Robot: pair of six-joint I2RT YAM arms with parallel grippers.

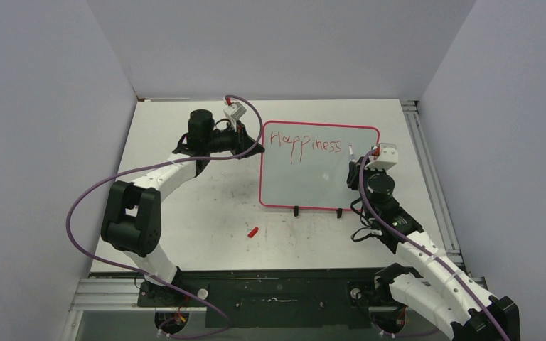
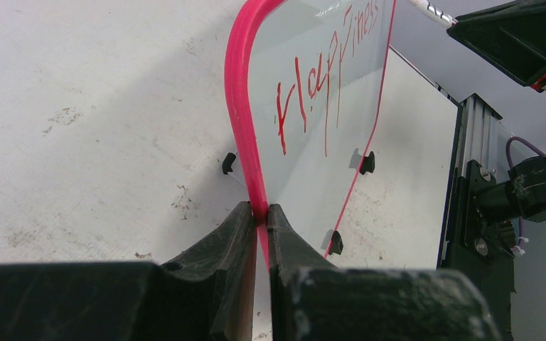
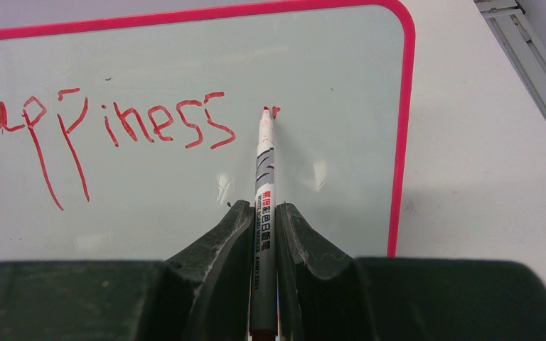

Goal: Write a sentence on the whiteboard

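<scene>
**Top view.** The whiteboard (image 1: 313,185) stands propped up on the white table (image 1: 206,213) in the upper centre-right of the frame. Two black clip feet (image 1: 296,210) show at its lower edge. The sentence (image 1: 306,144) so far reads "Happiness", in thin red strokes. It runs in a single line across the upper part of the board, from near the upper left corner to right of centre. The left gripper (image 1: 250,145) meets the board at its left edge, and the right gripper (image 1: 357,162) stands over its right side. A small red object (image 1: 253,231) lies on the table at lower centre, below and left of the board and apart from it. A metal rail (image 1: 426,163) runs along the right side of the table.

**Left wrist view.** The two fingers are clenched on the board's pink-red rim (image 2: 240,106), which rises from between their tips at lower centre to the top of the frame.

**Right wrist view.** The fingers are closed on a grey marker (image 3: 264,177), which is held upright in the centre of the frame. Its red tip touches the board just right of the final "s", beside a short red stroke. The board's right rim lies to the right of the marker.
</scene>
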